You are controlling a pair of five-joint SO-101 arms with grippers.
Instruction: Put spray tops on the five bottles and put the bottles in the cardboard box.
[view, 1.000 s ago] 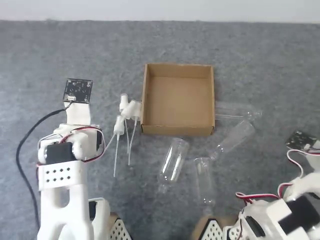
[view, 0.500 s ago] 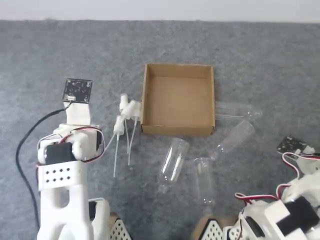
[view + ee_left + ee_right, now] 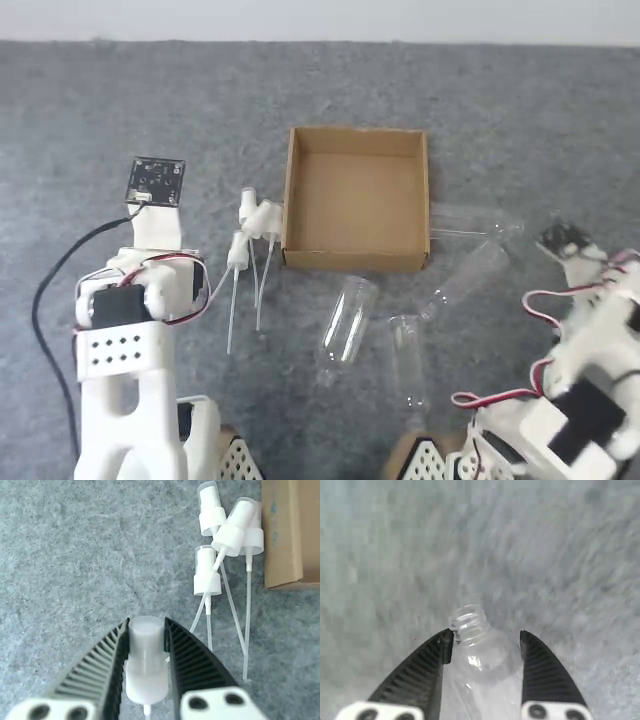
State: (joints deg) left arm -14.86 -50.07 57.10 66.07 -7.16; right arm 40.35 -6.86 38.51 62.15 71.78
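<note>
Its fingers clamped on a white spray top (image 3: 146, 665), the left gripper (image 3: 146, 625) holds the cap end just past the fingertips. Ahead of those fingertips, four loose spray tops (image 3: 227, 530) lie tangled. Their dip tubes cross and trail back alongside one finger. Just beyond them stands a wall of the cardboard box (image 3: 285, 535). The right gripper (image 3: 486, 636) has its fingers closed on the shoulder of a clear bottle (image 3: 472, 647), whose uncapped threaded neck juts beyond the fingertips, with grey carpet (image 3: 545, 540) below. In the high view, four more bottles (image 3: 347, 320) lie on their sides around the box's near corner, between the two arms.
</note>
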